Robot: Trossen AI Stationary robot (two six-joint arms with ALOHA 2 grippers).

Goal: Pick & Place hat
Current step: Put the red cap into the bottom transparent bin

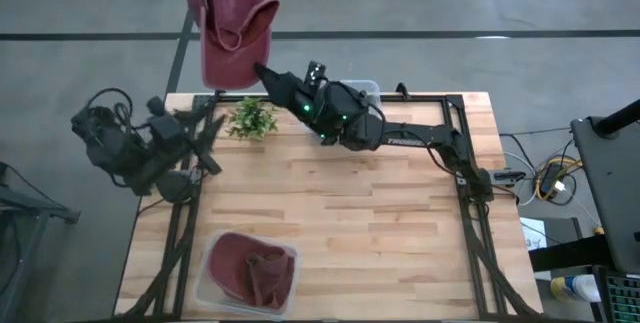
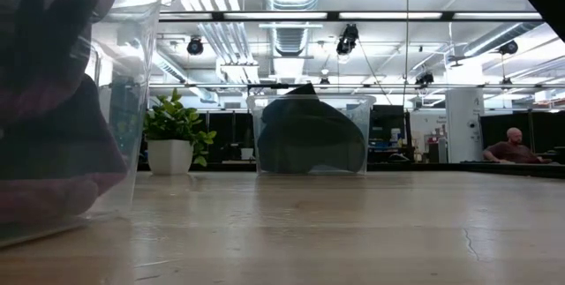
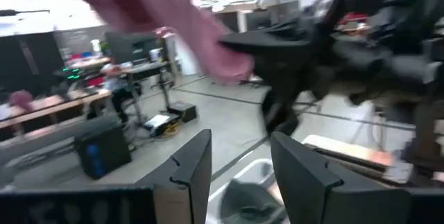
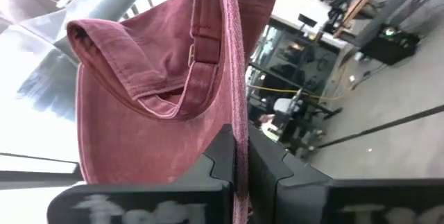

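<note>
A dark red cap [image 1: 235,25] is lifted high over the table's far edge, left of middle. My right gripper [image 1: 262,71] reaches out toward it from the table's right edge and is shut on it. In the right wrist view the cap [image 4: 139,106] fills the picture's left and middle, with its back strap and buckle [image 4: 201,40] showing. My left gripper [image 3: 239,161] waits at the table's left edge with its fingers open and empty. From there it sees the cap [image 3: 152,9] as a pink blur. My right gripper pinches a thin edge of the cap [image 4: 238,109] between its two fingers, next to the back strap. The edge shows edge-on, so I cannot tell which part it is. The cap is lifted clear of the table, its crown spreading away beyond the fingertips.
A clear bin [image 1: 248,271] with more red caps sits at the near-left; it fills the low view's left side [image 2: 53,100]. A small potted plant [image 1: 252,116] and a clear container [image 2: 309,135] holding a dark thing stand along the far edge. A person [image 2: 512,148] sits far behind.
</note>
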